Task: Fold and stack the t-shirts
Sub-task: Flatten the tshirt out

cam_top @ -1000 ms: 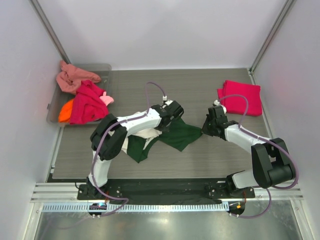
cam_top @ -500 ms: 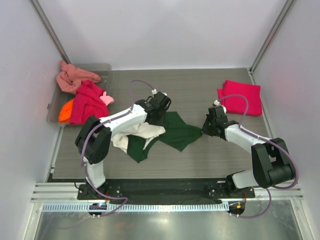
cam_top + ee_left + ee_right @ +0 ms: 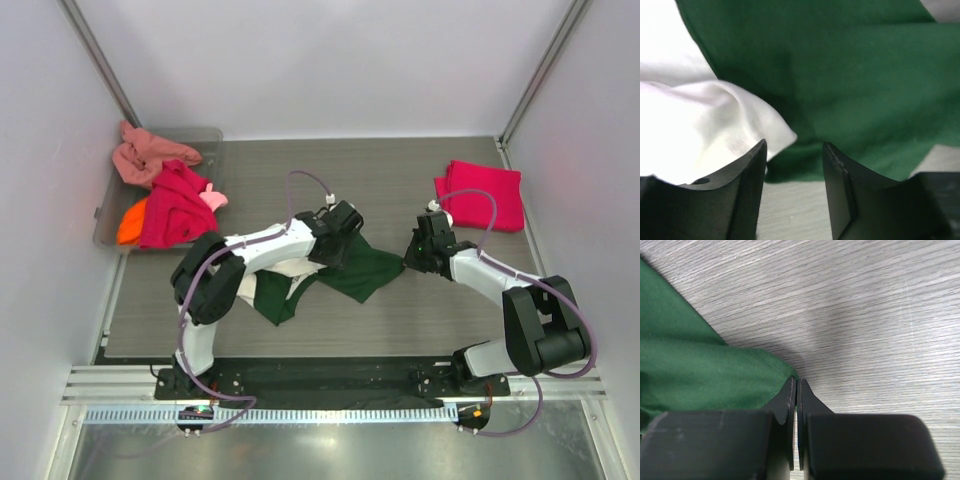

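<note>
Far left: a translucent grey tray (image 3: 104, 222) holds the unfolded stock. A salmon t-shirt (image 3: 150, 155) hangs over its far edge, a magenta t-shirt (image 3: 172, 208) lies heaped in the tray, an orange t-shirt (image 3: 130, 226) shows underneath, and a scrap of a light pink t-shirt (image 3: 213, 198) shows at the right.

Centre: the cream-and-green t-shirt (image 3: 355, 272) lies crumpled on the table between the arms. Its cream body is bunched to the left and a green panel is spread to the right. The left gripper (image 3: 341, 236) sits low over the shirt's middle. In the wrist view its jaws stand apart with nothing clamped between them (image 3: 794, 150); a cream fold lies just beside the left finger (image 3: 747, 175) and green cloth lies beyond the tips.

Right of centre: the right gripper (image 3: 414, 250) is closed, and its tips (image 3: 796, 382) meet exactly where the green corner ends, so I judge it is pinching that corner.

Far right: one crimson t-shirt (image 3: 480, 196) lies folded flat, well apart from the work.

Risks noted:
- The right pinch takes very little cloth; a pull to flatten the shirt could slip the corner free.
- If the left jaws close where they are, they may catch both cream and green layers and lock in the bunching.
- Only one point is secured, so a drag could slide the whole garment rather than spread it.
- The magenta shirt lies near the left arm's sweep.
</note>
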Available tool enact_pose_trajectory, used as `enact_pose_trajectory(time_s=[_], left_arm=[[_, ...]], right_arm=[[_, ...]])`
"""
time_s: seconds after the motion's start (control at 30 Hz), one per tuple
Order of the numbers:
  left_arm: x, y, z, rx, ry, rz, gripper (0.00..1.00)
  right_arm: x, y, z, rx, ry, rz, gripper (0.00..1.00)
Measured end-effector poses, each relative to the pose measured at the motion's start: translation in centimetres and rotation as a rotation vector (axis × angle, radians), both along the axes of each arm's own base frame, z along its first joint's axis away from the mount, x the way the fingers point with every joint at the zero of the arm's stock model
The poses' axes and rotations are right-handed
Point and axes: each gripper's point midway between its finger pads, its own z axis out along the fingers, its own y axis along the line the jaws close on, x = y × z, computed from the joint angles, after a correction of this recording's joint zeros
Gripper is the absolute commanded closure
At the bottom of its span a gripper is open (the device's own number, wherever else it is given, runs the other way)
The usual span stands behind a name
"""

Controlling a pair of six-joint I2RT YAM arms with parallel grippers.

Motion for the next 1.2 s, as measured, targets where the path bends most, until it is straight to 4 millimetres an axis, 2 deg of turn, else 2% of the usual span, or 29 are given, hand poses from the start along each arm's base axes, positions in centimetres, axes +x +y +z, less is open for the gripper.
enact_pose_trajectory(time_s=[0.1,0.33,0.43,0.47,0.57,0.63,0.7,0.73,0.77,0.87,0.97,1.07,1.2], left_arm=[[0.8,0.2,-0.7,0.046,-0.018,0.018,0.56],[1.8,2.1,-1.8,0.163,-0.063,0.066,0.6],[2.1,2.5,-2.0,0.185,-0.074,0.078,0.69],[2.1,2.5,-2.1,0.189,-0.074,0.08,0.77],[2.1,2.5,-2.1,0.192,-0.076,0.081,0.92],[2.1,2.5,-2.1,0.191,-0.075,0.082,0.99],[2.1,2.3,-2.1,0.184,-0.072,0.078,1.0],[2.0,2.2,-2.0,0.175,-0.068,0.075,1.0],[1.9,2.1,-1.9,0.166,-0.064,0.072,1.0],[1.4,1.6,-1.0,0.12,-0.054,0.058,1.0],[1.2,1.0,0.1,0.07,-0.051,0.047,1.0],[1.1,0.7,0.7,0.034,-0.047,0.044,1.0],[1.0,0.7,0.6,0.012,-0.032,0.049,1.0]], right_arm=[[0.0,0.0,0.0,0.001,0.001,0.001,0.99],[0.0,0.0,0.0,0.002,0.001,0.002,0.99],[0.0,0.1,0.0,0.004,0.001,0.004,0.99],[0.0,0.1,0.0,0.005,0.002,0.004,0.99],[0.0,0.1,0.0,0.005,0.002,0.004,0.99],[0.0,0.1,0.0,0.005,0.002,0.004,0.99],[-0.1,0.1,0.0,0.007,0.002,0.007,0.99],[-0.1,0.2,0.0,0.008,0.003,0.008,0.98],[-0.1,0.2,-0.1,0.01,0.006,0.011,0.89],[-0.2,0.3,-0.5,0.011,0.02,0.015,0.71],[-0.5,0.5,-0.9,0.02,0.039,0.028,0.62],[-0.6,0.7,-1.1,0.026,0.048,0.035,0.58],[-0.2,1.0,-1.1,0.035,0.041,0.04,0.62]])
